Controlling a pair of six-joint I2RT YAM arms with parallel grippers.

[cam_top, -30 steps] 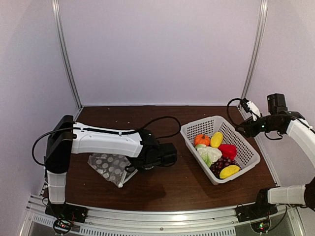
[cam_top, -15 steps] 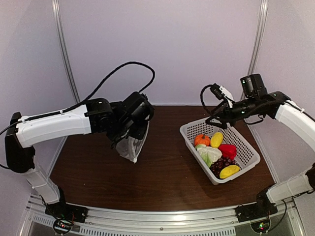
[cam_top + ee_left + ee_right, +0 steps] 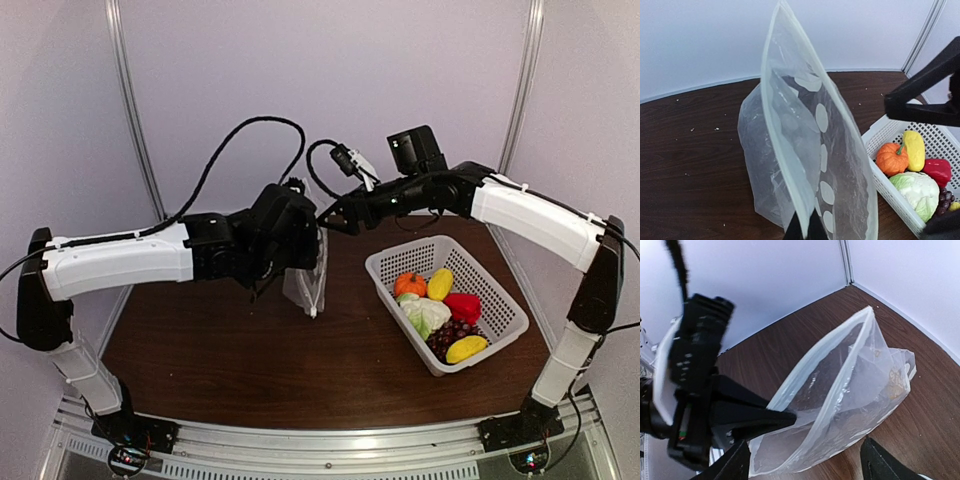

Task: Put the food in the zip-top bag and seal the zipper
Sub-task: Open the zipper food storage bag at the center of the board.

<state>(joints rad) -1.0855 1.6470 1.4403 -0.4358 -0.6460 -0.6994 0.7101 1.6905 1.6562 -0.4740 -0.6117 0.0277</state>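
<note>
My left gripper [image 3: 314, 243] is shut on one lip of the zip-top bag [image 3: 309, 285] and holds it up above the table. In the left wrist view the gripper [image 3: 805, 231] pinches the pale zipper strip [image 3: 783, 150], and the bag [image 3: 840, 165] hangs with its mouth open. My right gripper [image 3: 326, 219] is open at the bag's mouth. In the right wrist view the gripper [image 3: 805, 467] has its jaws wide apart on either side of the bag [image 3: 855, 385], touching nothing. The pumpkin [image 3: 408, 284], cabbage [image 3: 427, 316], red pepper [image 3: 462, 306], grapes [image 3: 450, 335] and yellow pieces [image 3: 440, 284] lie in the basket.
The white mesh basket [image 3: 500, 300] stands on the right of the brown table, just right of the hanging bag; its near corner shows in the left wrist view [image 3: 880, 145]. Both arms cross above the table's middle. Walls close the back and sides.
My left arm lifted the bag off the table and carried it right, toward the basket. My right arm swung left from the right edge to the bag's mouth.
</note>
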